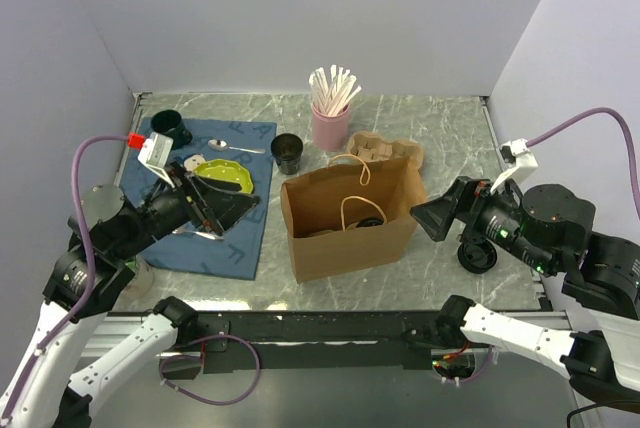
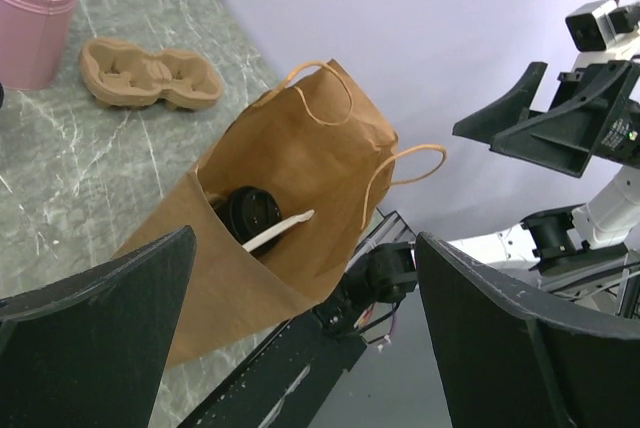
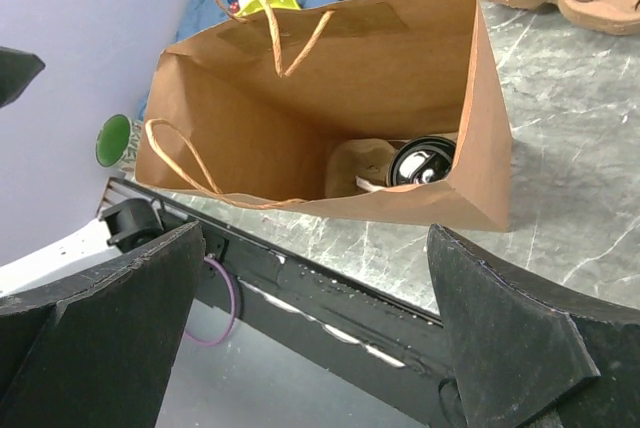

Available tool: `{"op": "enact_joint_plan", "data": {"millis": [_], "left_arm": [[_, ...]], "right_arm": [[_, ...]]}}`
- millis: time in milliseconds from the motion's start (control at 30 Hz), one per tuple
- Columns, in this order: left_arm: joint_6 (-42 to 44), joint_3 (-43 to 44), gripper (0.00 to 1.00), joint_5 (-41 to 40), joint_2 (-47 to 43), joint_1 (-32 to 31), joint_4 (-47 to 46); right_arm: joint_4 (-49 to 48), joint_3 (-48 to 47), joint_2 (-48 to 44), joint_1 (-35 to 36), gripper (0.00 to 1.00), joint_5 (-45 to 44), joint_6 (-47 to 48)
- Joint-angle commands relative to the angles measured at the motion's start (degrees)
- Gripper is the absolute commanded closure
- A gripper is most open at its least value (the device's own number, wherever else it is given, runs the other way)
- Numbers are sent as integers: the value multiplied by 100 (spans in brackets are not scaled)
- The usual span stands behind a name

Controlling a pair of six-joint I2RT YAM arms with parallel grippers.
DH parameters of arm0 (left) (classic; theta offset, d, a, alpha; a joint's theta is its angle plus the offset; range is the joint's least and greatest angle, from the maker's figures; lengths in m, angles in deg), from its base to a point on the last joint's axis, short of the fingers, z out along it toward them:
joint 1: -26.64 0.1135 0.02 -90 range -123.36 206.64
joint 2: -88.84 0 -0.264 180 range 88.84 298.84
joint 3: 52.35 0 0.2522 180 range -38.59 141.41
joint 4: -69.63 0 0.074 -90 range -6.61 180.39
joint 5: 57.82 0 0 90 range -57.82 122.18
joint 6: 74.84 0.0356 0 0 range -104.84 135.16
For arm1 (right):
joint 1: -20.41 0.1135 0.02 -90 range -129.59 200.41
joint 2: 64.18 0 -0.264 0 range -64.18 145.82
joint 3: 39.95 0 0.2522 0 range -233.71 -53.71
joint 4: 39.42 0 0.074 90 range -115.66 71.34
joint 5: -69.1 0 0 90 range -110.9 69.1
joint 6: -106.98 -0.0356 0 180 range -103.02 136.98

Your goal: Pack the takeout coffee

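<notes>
A brown paper bag [image 1: 350,238] with twine handles stands open in the middle of the table. Inside it sits a takeout coffee cup with a black lid [image 3: 420,161], with a pale wooden stirrer [image 2: 280,230] lying beside it. The bag [image 2: 300,138] leans in the left wrist view, and the cup [image 2: 250,213] shows through its mouth. My left gripper [image 1: 225,210] hovers left of the bag, open and empty. To the right of the bag, my right gripper [image 1: 425,218] is also open and empty. Neither gripper [image 2: 305,238] [image 3: 315,231] touches the bag [image 3: 380,58].
Behind the bag stand a pink cup of stirrers [image 1: 330,123], a cardboard cup carrier [image 1: 385,151] and a black cup [image 1: 287,152]. A blue cloth [image 1: 235,243] on the left holds a green plate [image 1: 225,176], a spoon [image 1: 235,146] and a dark mug [image 1: 168,128].
</notes>
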Motion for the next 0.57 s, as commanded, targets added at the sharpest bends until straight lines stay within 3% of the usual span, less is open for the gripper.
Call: {"op": "enact_joint_plan", "data": {"millis": [0,533], "left_arm": [[134,152,3,286,-116,-4,80],[644,697,3,269,-107,-4,616]], "right_arm": [[-367,-97,-24,-16,0,-14,-190],[-393,26,-112,-25,0,-189,-338]]}}
